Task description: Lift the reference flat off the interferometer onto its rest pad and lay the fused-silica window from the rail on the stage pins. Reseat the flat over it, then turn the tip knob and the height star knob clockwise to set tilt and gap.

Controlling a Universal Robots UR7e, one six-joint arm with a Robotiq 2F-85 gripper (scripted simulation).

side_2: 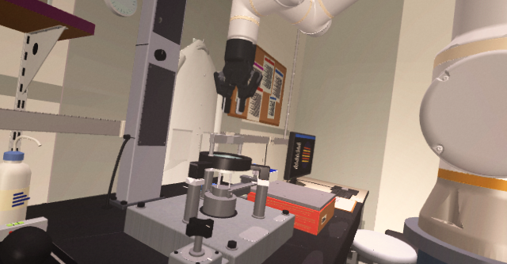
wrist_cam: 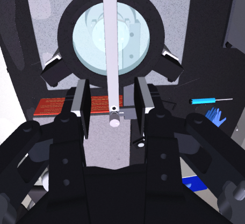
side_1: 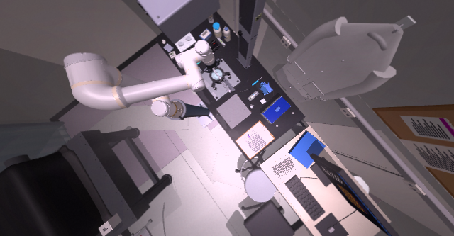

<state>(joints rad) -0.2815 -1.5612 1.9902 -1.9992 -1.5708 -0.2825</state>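
Observation:
The fused-silica window is hidden from me; a pale rail bar (wrist_cam: 111, 49) crosses the reference flat and covers its middle. The reference flat (wrist_cam: 110, 34), a black ring around pale blue glass, sits on the three posts of the interferometer (side_2: 210, 224). My gripper (side_2: 237, 106) hangs well above the flat, open and holding nothing. From the wrist camera the gripper (wrist_cam: 111, 108) looks straight down at the near rim of the flat. A black star knob (side_2: 200, 227) stands on a short post at the front of the grey base.
The tall grey column (side_2: 152, 89) rises just left of the interferometer. A grey rest pad on an orange block (side_2: 299, 206) lies to its right. A blue-handled tool (wrist_cam: 209, 101) and blue gloves (wrist_cam: 215, 116) lie on the black bench, and a wash bottle (side_2: 14, 184) stands far left.

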